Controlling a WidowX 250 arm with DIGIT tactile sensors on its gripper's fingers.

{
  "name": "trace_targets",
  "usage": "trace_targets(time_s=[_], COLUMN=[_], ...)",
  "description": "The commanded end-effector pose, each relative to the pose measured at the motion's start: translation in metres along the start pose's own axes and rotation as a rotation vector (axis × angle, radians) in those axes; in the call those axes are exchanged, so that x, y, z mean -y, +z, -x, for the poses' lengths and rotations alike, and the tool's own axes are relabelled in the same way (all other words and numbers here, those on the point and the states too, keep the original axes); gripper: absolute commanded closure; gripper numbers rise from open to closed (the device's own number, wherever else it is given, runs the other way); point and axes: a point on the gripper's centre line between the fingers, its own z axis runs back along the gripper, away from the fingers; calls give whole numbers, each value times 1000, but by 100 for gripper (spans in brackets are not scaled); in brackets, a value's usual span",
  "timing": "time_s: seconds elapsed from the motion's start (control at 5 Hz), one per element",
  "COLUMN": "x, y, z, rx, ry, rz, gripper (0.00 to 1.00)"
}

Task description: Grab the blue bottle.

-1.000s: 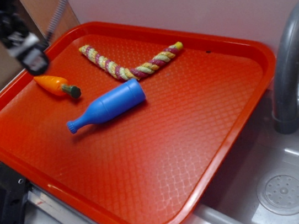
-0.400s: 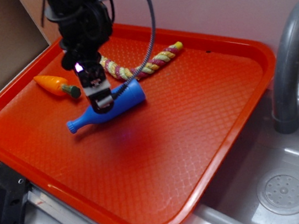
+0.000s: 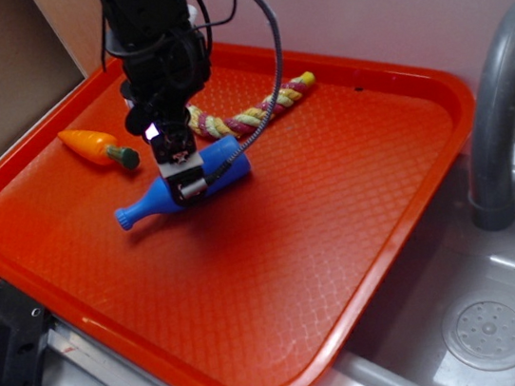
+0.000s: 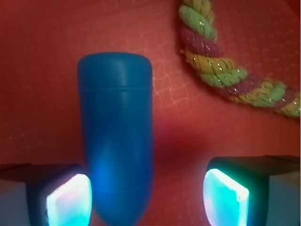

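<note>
Tool (image 3: 182, 180) sits low over the blue bottle (image 3: 221, 171), its jaws spread apart and gripping nothing; in your wrist view the bottle (image 4: 117, 141) lies lengthwise between the two lit pads, just beside the left pad (image 4: 69, 201) and with clear tray showing before the right pad (image 4: 225, 197). You have the bottle lying on its side on the orange tray (image 3: 334, 192), cap end pointing toward the tray's near-left edge; the toy carrot (image 3: 97, 146) lies near that end, and the striped rope (image 3: 260, 108) curves just behind the bottle's base.
</note>
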Motion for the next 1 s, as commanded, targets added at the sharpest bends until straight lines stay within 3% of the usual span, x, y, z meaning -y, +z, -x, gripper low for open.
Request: trace_targets(time_s=[0.0,0.2,0.4,0.6,0.8], x=[7,12,17,16,14], y=[-8,-13,-20,-24,-24], z=[-9,-9,-9,-8,-7], rx=[6,-6,-24,-40,-47], ry=[-51,-59,-78,-58,-54], rz=[-1,13,-2,-20,-31], gripper=[0,0,77,100,100])
